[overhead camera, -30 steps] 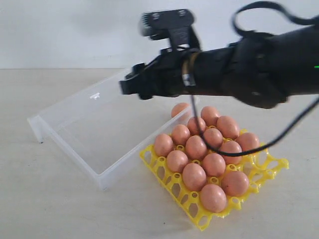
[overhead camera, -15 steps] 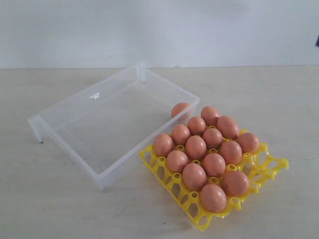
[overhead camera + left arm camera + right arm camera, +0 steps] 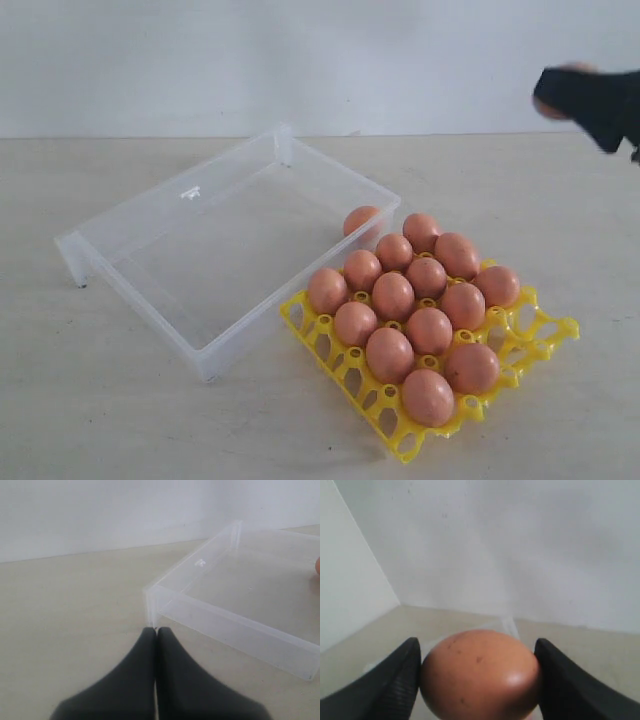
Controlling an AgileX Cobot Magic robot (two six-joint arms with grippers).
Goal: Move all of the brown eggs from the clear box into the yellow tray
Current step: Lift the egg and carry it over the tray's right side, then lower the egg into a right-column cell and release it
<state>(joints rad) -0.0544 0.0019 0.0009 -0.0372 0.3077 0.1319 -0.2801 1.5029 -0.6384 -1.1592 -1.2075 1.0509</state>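
While the right pincer (image 3: pixel 476 649) is clamping one brown egg (image 3: pixel 480 677) between its two dark fingers (image 3: pixel 395 680), one finger pressing on each side of the shell, it is hanging high above the tabletop (image 3: pixel 120 420) out toward the far edge on the right. The exterior view is showing it there only as a blurred dark shape, possibly with a sliver of orange at its tip. The yellow tray (image 3: pixel 545 330) is sitting toward the near edge, right of the middle. It is carrying fourteen brown eggs (image 3: pixel 393 295) that are standing in its cups in tight rows, while some cups along its right and near sides are showing bare lattice. The clear box (image 3: pixel 150 292) is lying beside the tray on the left, stretching back toward the far edge, with its right-hand wall running just beside the tray's left side; whether the two are touching cannot be told. Inside the box a single egg (image 3: pixel 360 219) is resting in the corner nearest the tray, and the remaining floor of the box is showing only plastic. The left pincer (image 3: pixel 156 632) is closed on nothing, its two dark fingertips pressing together, and it is pointing at an outer corner of the box from just short of it, over bare tabletop.
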